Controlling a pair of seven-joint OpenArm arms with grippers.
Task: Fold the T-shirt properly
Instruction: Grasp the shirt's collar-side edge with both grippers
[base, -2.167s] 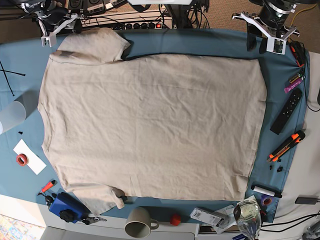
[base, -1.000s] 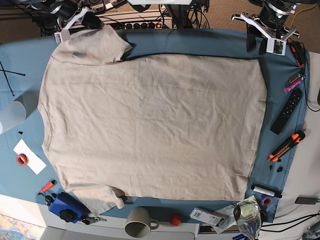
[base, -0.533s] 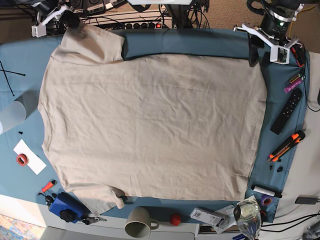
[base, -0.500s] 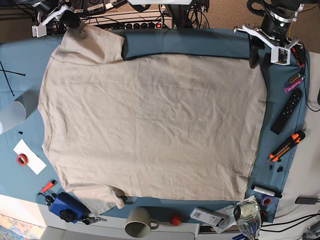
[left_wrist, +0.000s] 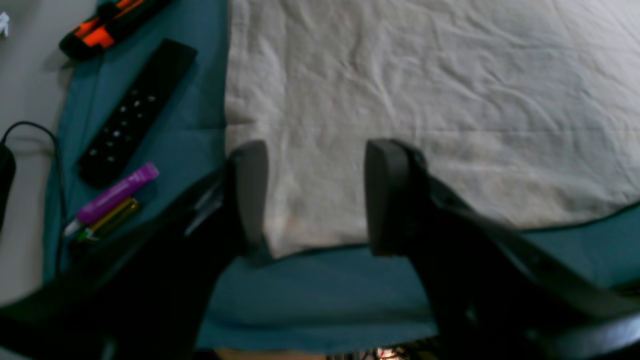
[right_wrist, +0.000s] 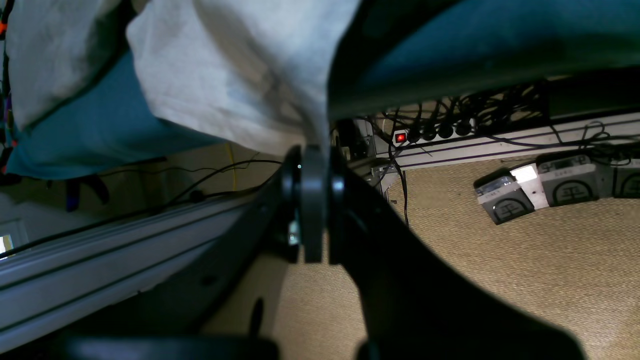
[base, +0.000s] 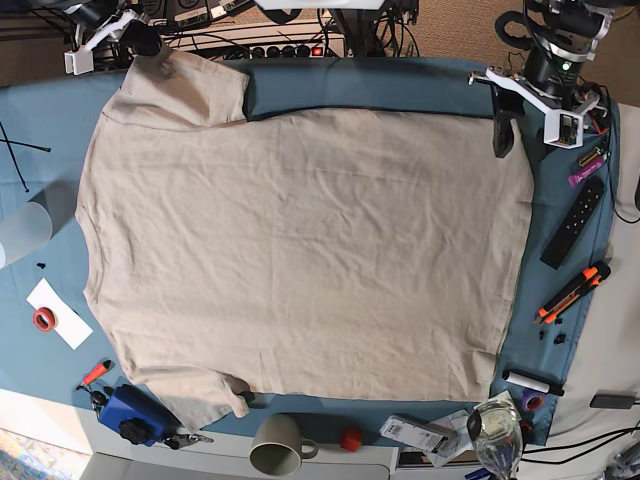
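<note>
The T-shirt (base: 300, 250) is lying spread flat across the blue cloth (base: 400, 85) that is covering the desk, filling most of the middle of the base view, with its collar side toward the left of the frame and its hem toward the right. One sleeve (base: 185, 90) is reaching toward the upper left of the frame, and the other (base: 205, 395) is lying folded in at the lower left.

The left gripper (base: 528, 120) is sitting at the upper right of the base view, over the shirt's upper right corner. In the left wrist view its fingers (left_wrist: 248, 190) are standing wide apart, one at the side edge of the corner and the other over the fabric, with nothing between them but the cloth below. They are not touching the shirt.

The right gripper (right_wrist: 314, 160) is at the upper left of the base view, past the desk's far edge. Its fingers are pressing together on the end of the sleeve, and the fabric is running down from them, pulled taut.

Beside the hem, at the right of the base view, a black remote (base: 573, 222), a purple marker (base: 588, 168) and an orange and black cutter (base: 573, 292) are lying on the cloth. A mug (base: 277, 446) is standing at the lower edge.
</note>
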